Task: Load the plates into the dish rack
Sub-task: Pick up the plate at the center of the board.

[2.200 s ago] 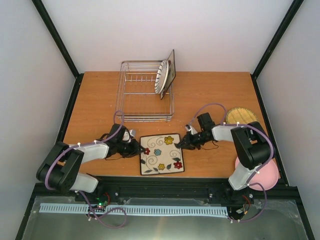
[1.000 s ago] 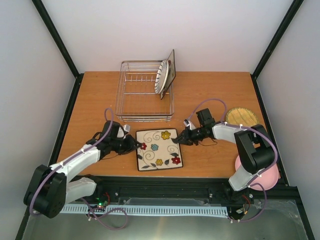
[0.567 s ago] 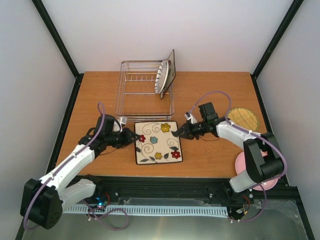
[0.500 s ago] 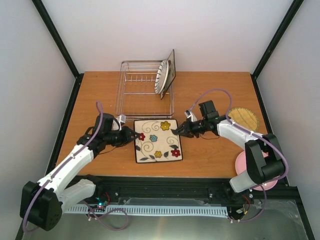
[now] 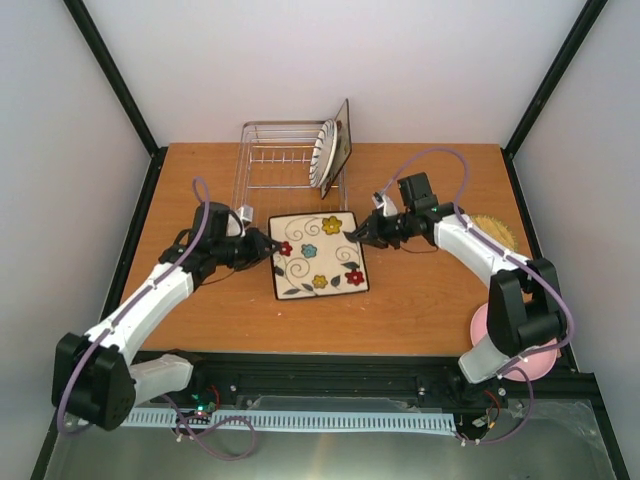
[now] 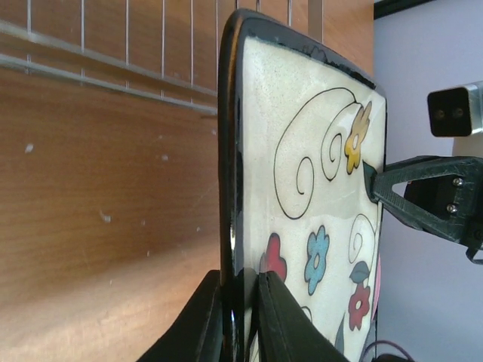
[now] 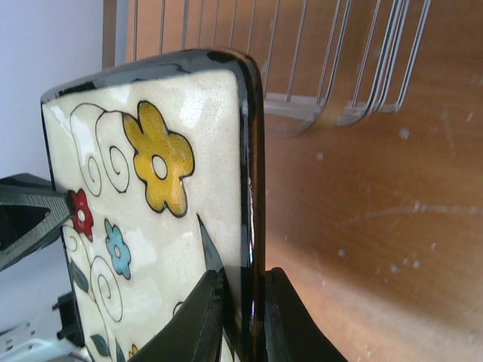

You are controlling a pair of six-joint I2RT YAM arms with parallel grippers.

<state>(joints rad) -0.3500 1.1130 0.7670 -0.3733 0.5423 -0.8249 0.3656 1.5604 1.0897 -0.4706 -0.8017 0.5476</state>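
Floral square plate (image 5: 318,254) pinched at both side rims.
My left jaws clamp its left edge and my right jaws clamp its right edge. I hold it face up over the counter (image 5: 420,300), at the near side of the dish rack (image 5: 262,165), where the striped plate (image 5: 324,153) stands on edge.

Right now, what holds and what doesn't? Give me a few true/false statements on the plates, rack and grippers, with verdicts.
1. The left gripper and right gripper pinch opposite edges of the floral plate. True.
2. The striped plate stands on edge in the dish rack. True.
3. The pink plate lies in the rack. False: it lies at the table's near right edge, by the right arm's base.
4. The tan plate sits beside the left arm. False: it is on the right, partly hidden by the right arm.
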